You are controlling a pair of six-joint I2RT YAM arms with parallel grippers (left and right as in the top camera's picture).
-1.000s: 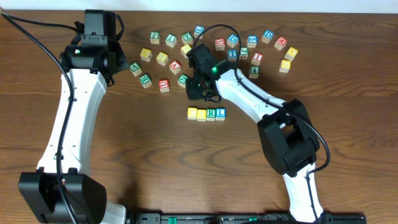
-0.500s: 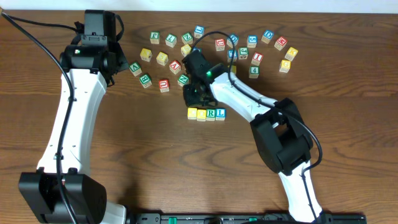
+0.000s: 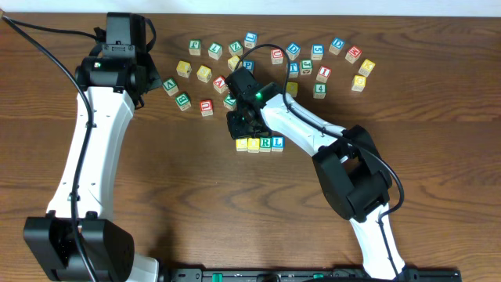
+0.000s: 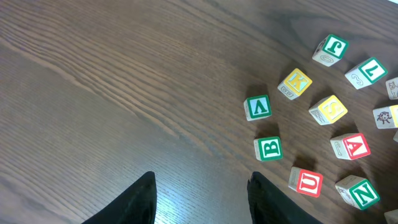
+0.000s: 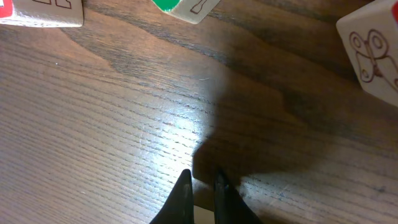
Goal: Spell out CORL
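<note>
Four cubes lie in a row at mid-table: a yellow-topped cube (image 3: 243, 143), a second yellow-topped cube (image 3: 254, 145), the white cube with green R (image 3: 265, 142) and the white cube with blue L (image 3: 277, 142). My right gripper (image 3: 239, 128) hangs just behind the row's left end. It is shut (image 5: 202, 177), with nothing gripped between its fingers. A pale cube edge (image 5: 203, 216) shows under the tips, and I cannot tell whether they touch it. My left gripper (image 4: 202, 186) is open over bare wood at the far left, holding nothing.
Several loose letter cubes lie scattered behind the row, from the green cube (image 3: 182, 99) to the yellow cube (image 3: 359, 82). Near my left gripper lie the V cube (image 4: 257, 107), the B cube (image 4: 268, 148) and the red U cube (image 4: 306, 182). A white picture cube (image 5: 373, 50) lies ahead of my right gripper.
My right gripper has moved left and nearer, down to the left end of the row, and its fingers have closed. The left arm has not moved.
</note>
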